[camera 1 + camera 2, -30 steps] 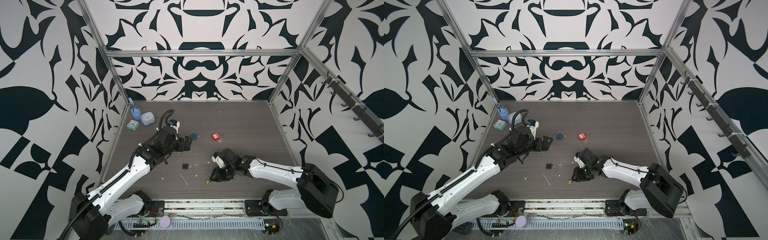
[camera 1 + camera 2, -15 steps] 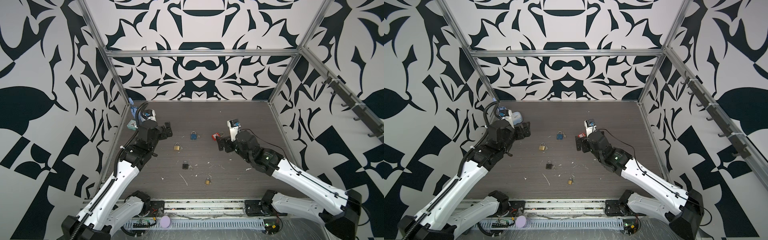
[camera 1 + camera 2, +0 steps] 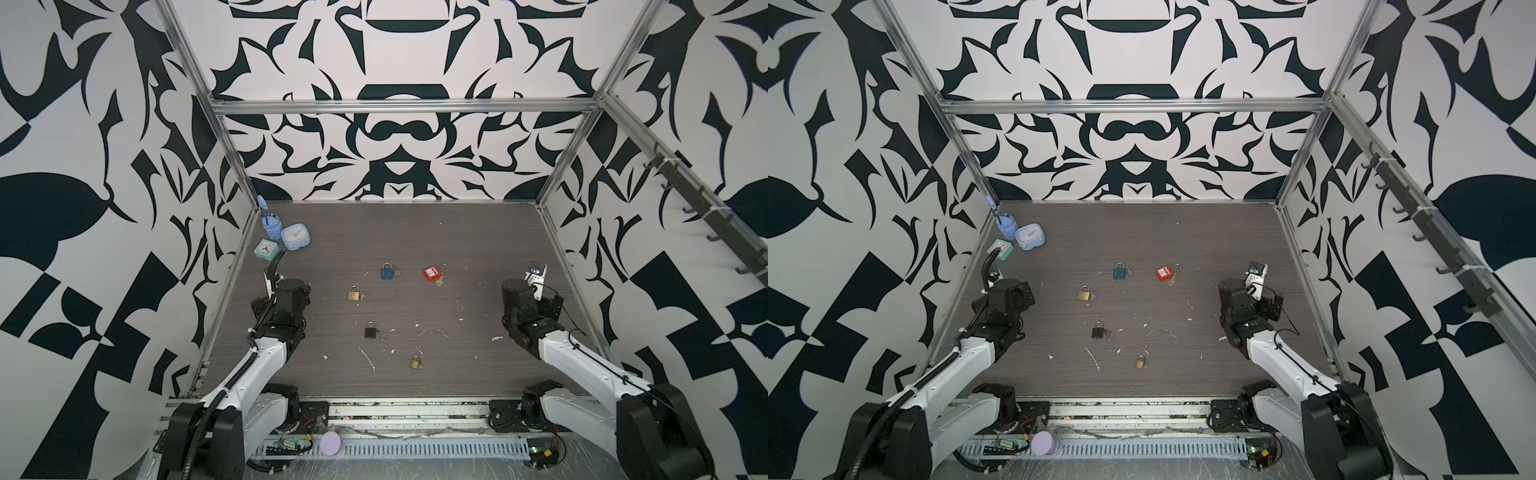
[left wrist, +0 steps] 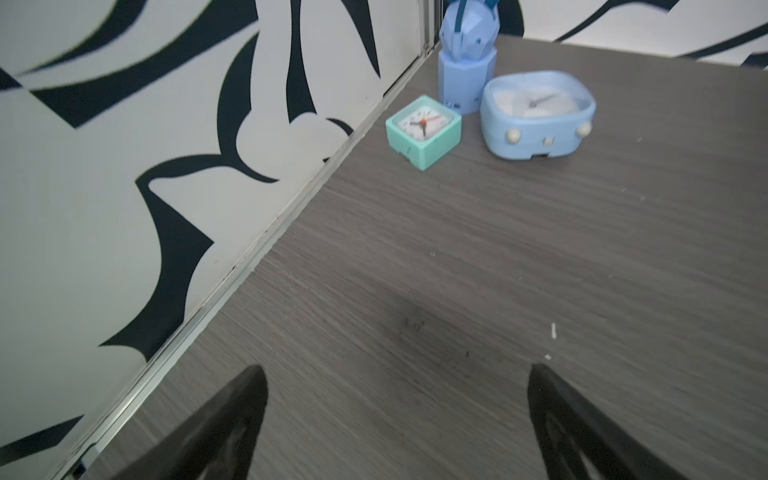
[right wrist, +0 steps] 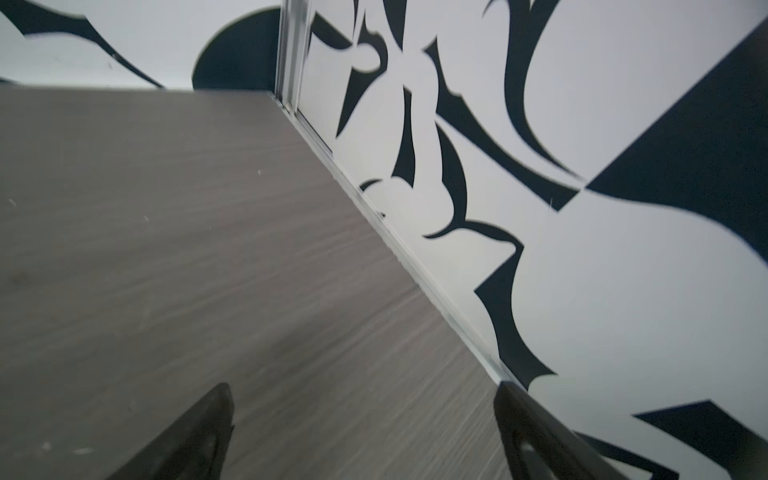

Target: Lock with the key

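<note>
While left hand point(image 4: 397, 369) and right hand point(image 5: 363, 385) hang spread, empty, over dark wood-grain desk point(image 3: 457, 232): choose 1 target (square brass padlock point(image 3: 353, 293) nearest left), pin body, turn small grey key point(image 3: 362, 296) gently.

I am reading no text, brand or number anywhere. The red padlock point(image 3: 432, 273), lying well apart from my left tool point(image 4: 397, 374), is carrying a white label point(image 3: 1165, 272), but its print is showing too small to make out in both top views. Ahead of my left tool, the small teal clock point(image 4: 423, 131) is showing a white dial with hands and faint marks. The blue clock point(image 4: 538, 114) just beside it is showing a blurred dial. I am making out no numerals on either.
</note>
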`<control>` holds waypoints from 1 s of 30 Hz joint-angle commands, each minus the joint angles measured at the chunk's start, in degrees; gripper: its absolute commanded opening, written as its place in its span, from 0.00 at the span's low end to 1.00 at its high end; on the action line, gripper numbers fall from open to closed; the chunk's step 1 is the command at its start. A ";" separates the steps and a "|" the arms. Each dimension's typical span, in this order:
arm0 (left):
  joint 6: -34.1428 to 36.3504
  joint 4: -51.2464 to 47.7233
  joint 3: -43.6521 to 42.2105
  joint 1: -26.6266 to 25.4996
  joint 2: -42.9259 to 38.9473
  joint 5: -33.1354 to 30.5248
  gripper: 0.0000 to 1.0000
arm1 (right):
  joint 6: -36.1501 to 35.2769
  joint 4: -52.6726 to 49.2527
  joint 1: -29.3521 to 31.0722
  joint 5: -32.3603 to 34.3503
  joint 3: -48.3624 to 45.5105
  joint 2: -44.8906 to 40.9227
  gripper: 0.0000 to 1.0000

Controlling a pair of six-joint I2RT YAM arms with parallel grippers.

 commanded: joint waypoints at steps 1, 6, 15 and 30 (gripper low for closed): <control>2.82 13.65 0.44 0.23 5.34 0.10 0.99 | 0.74 21.72 -0.20 1.33 -3.24 3.89 1.00; 13.15 31.13 0.37 0.62 16.06 10.79 0.99 | -6.46 27.49 -0.69 -4.12 2.32 15.74 1.00; 16.55 42.56 0.10 3.29 26.76 30.96 0.99 | -13.75 43.80 -8.61 -36.42 2.34 29.51 1.00; 15.31 42.59 1.31 8.01 28.05 40.99 0.99 | -12.70 38.52 -10.82 -40.62 3.43 27.95 0.99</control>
